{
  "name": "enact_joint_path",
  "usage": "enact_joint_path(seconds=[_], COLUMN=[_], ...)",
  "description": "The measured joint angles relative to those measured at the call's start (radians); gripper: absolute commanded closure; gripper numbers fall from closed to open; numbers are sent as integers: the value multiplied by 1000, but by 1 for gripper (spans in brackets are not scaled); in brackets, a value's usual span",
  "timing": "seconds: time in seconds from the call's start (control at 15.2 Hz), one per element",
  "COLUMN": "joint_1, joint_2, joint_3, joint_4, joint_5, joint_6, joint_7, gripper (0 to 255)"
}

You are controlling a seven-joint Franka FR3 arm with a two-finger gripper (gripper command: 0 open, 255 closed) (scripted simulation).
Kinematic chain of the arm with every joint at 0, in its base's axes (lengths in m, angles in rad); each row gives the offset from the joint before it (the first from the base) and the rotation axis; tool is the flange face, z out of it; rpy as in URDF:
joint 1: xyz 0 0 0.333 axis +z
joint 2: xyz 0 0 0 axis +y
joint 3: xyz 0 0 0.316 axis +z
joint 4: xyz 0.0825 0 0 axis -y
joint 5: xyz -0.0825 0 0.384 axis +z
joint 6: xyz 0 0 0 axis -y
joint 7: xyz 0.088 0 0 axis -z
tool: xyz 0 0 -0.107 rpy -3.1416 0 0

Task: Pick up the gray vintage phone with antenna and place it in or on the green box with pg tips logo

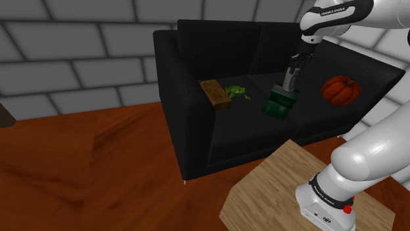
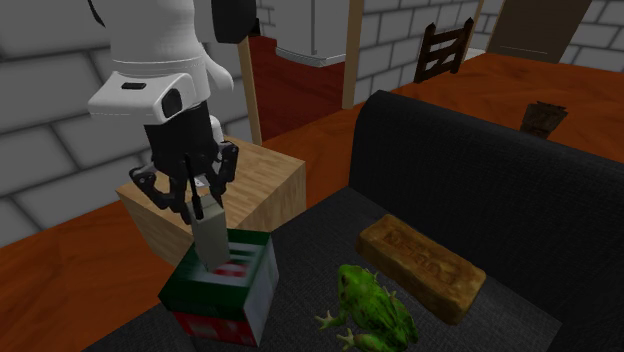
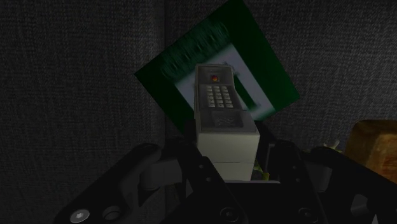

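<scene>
The tool (image 2: pixel 203 207) pinches the gray keypad phone (image 2: pixel 212 240) end-down over the green box (image 2: pixel 186 286); released upright, the tall phone may topple off onto the black sofa (image 2: pixel 470 170).

- phone (image 3: pixel 219 108): pale grey, lighter keypad buttons, tiny red dot above them
- box (image 2: pixel 235 290): dark green, white-and-red patch on top, red low on the side
- sofa (image 1: pixel 230 131): plain black
- frog (image 2: pixel 375 305): bright green, kinda mottled
- pumpkin (image 1: pixel 340 90): orange
- block (image 2: pixel 420 262): golden brown
- floor (image 1: pixel 98 170): reddish wood grain
- wall (image 1: pixel 66 52): grey brick
- gripper (image 2: pixel 200 205): all black
</scene>
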Motion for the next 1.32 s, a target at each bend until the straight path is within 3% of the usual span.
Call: enact_joint_path(seconds=[0.2, 0.26, 0.66, 0.99, 1.32], joint_1=[0, 0, 0, 5, 4], joint_2=[0, 0, 0, -27, -27], joint_3=[0, 0, 0, 8, 7], joint_4=[-1, -1, -1, 86, 96], joint_5=[0, 0, 0, -5, -5], joint_6=[1, 1, 2, -110, -122], joint_7=[0, 0, 0, 6, 4], gripper=[255, 0, 0, 0, 0])
